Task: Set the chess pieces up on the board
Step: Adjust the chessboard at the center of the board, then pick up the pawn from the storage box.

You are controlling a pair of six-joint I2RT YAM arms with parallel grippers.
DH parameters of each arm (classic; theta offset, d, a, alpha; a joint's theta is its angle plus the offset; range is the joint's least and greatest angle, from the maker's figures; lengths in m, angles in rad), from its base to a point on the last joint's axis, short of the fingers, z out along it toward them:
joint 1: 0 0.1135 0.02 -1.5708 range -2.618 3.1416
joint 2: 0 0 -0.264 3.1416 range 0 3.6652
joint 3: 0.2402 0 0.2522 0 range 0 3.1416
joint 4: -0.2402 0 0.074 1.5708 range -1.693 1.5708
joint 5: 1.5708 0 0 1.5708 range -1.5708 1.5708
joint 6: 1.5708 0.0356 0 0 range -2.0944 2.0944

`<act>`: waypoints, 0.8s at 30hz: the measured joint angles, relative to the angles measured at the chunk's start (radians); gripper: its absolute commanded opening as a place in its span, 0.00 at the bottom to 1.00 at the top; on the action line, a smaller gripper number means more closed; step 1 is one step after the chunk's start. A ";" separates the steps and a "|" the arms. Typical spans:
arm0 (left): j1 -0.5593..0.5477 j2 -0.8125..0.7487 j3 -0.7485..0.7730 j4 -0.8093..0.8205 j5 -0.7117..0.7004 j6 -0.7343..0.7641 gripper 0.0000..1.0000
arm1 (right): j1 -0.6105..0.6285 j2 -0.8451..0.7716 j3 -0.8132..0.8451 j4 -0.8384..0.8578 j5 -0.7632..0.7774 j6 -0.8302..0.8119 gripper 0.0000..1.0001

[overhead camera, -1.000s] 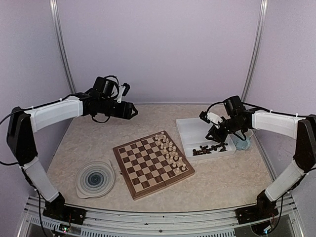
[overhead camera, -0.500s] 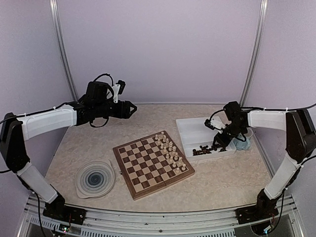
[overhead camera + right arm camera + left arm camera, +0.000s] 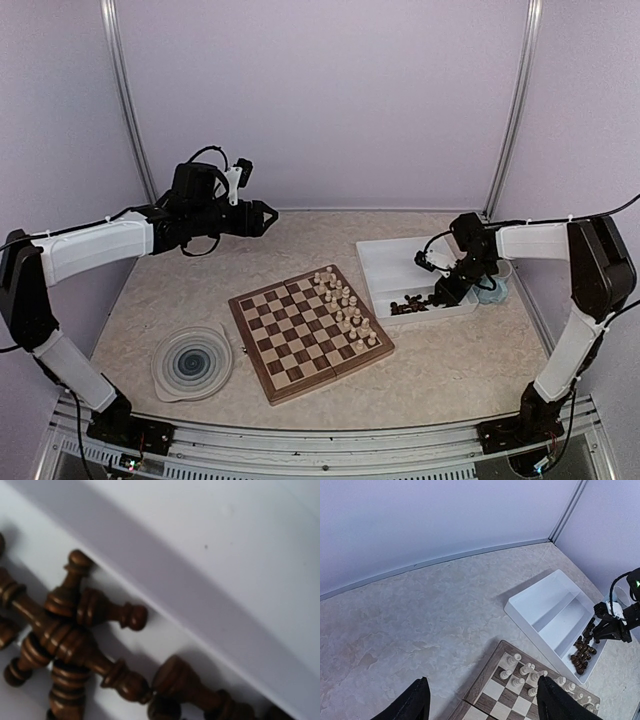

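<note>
We must pinch one dark piece [image 3: 107, 611] in the tray [image 3: 385, 260] at right; whether our right gripper [image 3: 445, 288] squeezes, we cannot tell.

Dark brown and light tan checks cover the square wooden chessboard [image 3: 290, 340], framed by a brown wood border. On it are the pale cream turned wooden chess pieces [image 3: 343, 305]. The glossy dark brown turned wooden chess pieces [image 3: 65, 637] contrast with the plain white rectangular tray [image 3: 385, 262]. A blue-and-white swirl rings the round plate [image 3: 192, 362]. The beige desk [image 3: 450, 370] is faintly marbled.
</note>
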 measured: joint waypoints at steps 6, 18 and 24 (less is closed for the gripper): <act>0.004 0.000 0.000 0.000 0.003 -0.003 0.73 | -0.009 0.014 0.000 -0.004 -0.009 0.001 0.09; 0.008 0.000 0.000 0.000 0.004 -0.006 0.73 | -0.010 -0.058 0.035 -0.082 -0.027 0.000 0.00; 0.025 0.000 0.000 0.000 0.004 -0.010 0.73 | 0.009 -0.191 0.114 -0.131 -0.052 -0.018 0.00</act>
